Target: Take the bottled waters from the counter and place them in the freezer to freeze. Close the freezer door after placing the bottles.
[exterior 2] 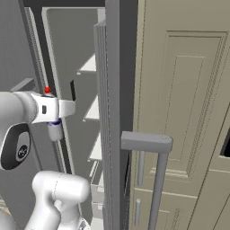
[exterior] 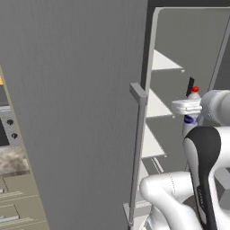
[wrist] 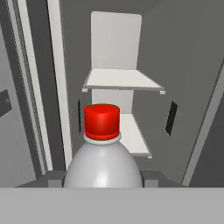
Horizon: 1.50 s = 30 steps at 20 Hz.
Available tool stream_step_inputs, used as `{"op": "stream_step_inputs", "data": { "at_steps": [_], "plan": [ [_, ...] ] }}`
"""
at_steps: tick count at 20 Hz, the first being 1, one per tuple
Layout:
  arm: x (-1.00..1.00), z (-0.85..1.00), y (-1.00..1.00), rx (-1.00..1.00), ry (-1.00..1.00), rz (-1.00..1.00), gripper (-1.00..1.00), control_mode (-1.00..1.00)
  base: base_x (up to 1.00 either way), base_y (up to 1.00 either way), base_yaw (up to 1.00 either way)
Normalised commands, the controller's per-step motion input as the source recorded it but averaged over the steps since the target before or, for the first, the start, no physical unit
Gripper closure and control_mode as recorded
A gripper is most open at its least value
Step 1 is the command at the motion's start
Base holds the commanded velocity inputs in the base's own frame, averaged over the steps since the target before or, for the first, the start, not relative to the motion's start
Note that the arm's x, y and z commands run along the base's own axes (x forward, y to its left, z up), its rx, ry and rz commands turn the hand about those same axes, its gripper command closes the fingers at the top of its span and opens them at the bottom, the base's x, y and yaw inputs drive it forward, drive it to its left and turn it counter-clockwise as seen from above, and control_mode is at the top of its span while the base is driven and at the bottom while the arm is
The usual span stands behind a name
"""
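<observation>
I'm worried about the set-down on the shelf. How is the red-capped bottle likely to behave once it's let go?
The bottle is tall and narrow, so it could tip if released tilted. Its body looks smooth and round, so it would probably roll if it fell on a shelf. The end effector grips it high, near the neck, so the base might swing.

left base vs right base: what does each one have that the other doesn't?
Left base alone: a strip of speckled counter with beige drawer fronts at the far left. Right base alone: tall beige panelled cabinets and a grey bar handle seen close up. Both: the open freezer, its white shelves, and the pincer shut on the red-capped bottle.
</observation>
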Motion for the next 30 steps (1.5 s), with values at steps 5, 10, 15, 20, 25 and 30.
{"op": "stream_step_inputs", "data": {
  "at_steps": [5, 10, 15, 20, 25, 30],
  "plan": [
    [0.34, 0.01, -0.12, 0.01, 0.0, 0.02, 1.0, -1.0, 0.0, 0.0, 0.0],
    [0.43, 0.18, -0.04, 0.06, -0.09, -0.01, 1.0, -1.0, 0.0, 0.0, 0.0],
    [0.42, 0.09, -0.13, 0.02, -0.13, 0.0, 1.0, -1.0, 0.0, 0.0, 0.0],
    [0.45, 0.04, -0.13, 0.0, -0.12, 0.0, 1.0, -1.0, 0.0, 0.0, 0.0],
    [0.43, 0.21, -0.01, 0.0, 0.0, 0.0, 1.0, -1.0, 0.0, 0.0, 0.0],
    [0.4, 0.27, -0.06, 0.0, 0.01, 0.0, 1.0, -1.0, 0.0, 0.0, 0.0]
  ]
}}
